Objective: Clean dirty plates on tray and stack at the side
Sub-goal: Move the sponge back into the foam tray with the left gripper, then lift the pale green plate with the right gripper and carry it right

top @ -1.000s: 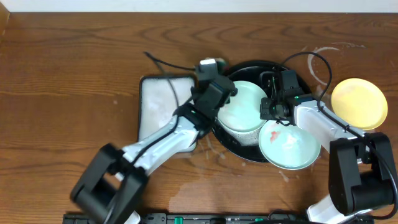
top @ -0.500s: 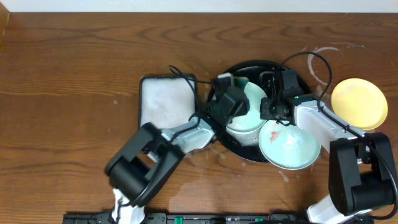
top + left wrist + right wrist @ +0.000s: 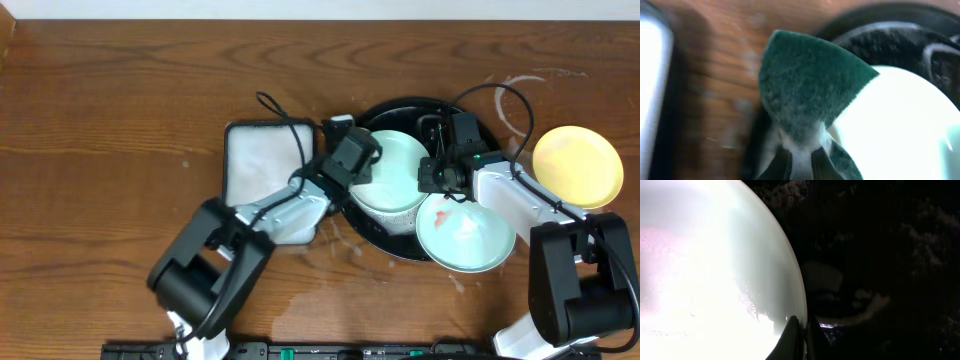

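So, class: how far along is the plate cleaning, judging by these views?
Done: the yellow plate sits clean-looking off the tray. In hand: left gripper holds a green pad at one mint plate; right gripper grips the smeared plate. Left: finishing both, stacking.

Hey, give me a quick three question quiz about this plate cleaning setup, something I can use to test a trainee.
1. True or false: the yellow plate sits on the black tray.
2. What does the left pincer hold? A) a green scouring pad B) a spoon C) nothing
3. Fill in: the mint plate gripped at its rim by the right pincer carries ___ smears.
Key: 1 false; 2 A; 3 red.
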### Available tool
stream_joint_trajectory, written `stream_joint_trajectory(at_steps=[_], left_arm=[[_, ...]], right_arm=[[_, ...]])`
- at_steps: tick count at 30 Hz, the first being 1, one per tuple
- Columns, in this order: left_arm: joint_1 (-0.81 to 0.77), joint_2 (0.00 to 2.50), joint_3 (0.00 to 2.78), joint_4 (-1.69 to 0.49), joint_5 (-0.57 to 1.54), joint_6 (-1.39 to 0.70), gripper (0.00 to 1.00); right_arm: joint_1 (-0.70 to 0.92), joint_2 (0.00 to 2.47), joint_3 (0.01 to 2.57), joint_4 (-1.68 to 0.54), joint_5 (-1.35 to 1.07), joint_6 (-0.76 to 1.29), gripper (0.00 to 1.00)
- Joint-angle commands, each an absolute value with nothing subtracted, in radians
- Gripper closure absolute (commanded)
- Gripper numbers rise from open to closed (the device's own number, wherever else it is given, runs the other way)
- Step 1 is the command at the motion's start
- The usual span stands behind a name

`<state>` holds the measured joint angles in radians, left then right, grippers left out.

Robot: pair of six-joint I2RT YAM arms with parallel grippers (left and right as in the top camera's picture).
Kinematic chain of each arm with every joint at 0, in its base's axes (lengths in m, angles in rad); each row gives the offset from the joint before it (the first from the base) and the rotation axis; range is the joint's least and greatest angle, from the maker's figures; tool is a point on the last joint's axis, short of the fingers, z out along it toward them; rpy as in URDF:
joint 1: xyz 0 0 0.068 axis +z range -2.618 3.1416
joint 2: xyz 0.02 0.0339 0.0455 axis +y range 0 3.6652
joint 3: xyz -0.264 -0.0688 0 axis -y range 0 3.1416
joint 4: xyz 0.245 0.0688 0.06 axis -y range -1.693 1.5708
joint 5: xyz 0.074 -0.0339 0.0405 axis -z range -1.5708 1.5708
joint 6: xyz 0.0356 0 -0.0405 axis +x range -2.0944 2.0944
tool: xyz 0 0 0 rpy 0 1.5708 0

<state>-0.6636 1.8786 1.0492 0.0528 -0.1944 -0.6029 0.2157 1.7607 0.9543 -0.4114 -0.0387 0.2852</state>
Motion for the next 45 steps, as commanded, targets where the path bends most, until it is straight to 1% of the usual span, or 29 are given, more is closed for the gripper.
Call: stream_joint_trajectory(at_steps=[1, 5, 8, 11, 14, 18, 23, 28, 34, 38, 45], left_arm=[[-0.627, 1.757, 1.027, 0.030, -0.410, -0.433, 0.93], [-0.627, 1.610, 1.027, 0.019, -0.416, -0.430, 0.92], [-0.609, 1.492, 1.027, -0.039, -0.416, -0.439, 0.92], [-0.558, 1.389, 1.027, -0.163, -0.415, -0.490, 0.93], [-0.481, 1.327, 1.027, -0.332, -0.382, -0.520, 0.93], [-0.370, 1.321, 1.027, -0.536, -0.281, -0.529, 0.93], [-0.267, 1.360, 1.027, -0.672, -0.145, -0.528, 0.92], [-0.224, 1.399, 1.025, -0.693, -0.076, -0.516, 0.92], [-0.226, 1.454, 1.025, -0.699, -0.062, -0.505, 0.92], [-0.226, 1.491, 1.025, -0.712, -0.019, -0.490, 0.92], [-0.226, 1.504, 1.025, -0.718, -0.006, -0.490, 0.93]], right_arm=[[0.224, 1.769, 0.933, -0.438, -0.043, 0.284, 0.99], [0.224, 1.762, 0.934, -0.439, -0.049, 0.282, 0.99], [0.224, 1.725, 0.939, -0.438, -0.074, 0.272, 0.99], [0.230, 1.657, 0.950, -0.439, -0.072, 0.250, 0.99], [0.240, 1.566, 0.962, -0.442, -0.047, 0.233, 0.99], [0.269, 1.431, 0.980, -0.447, 0.057, 0.179, 0.99], [0.334, 1.282, 0.989, -0.442, 0.336, 0.089, 0.99], [0.420, 1.184, 0.989, -0.422, 0.561, -0.094, 0.99], [0.527, 1.161, 0.989, -0.327, 0.827, -0.358, 0.99], [0.586, 1.161, 0.989, -0.236, 0.880, -0.584, 0.99], [0.671, 1.161, 0.989, -0.072, 0.883, -0.987, 0.99]])
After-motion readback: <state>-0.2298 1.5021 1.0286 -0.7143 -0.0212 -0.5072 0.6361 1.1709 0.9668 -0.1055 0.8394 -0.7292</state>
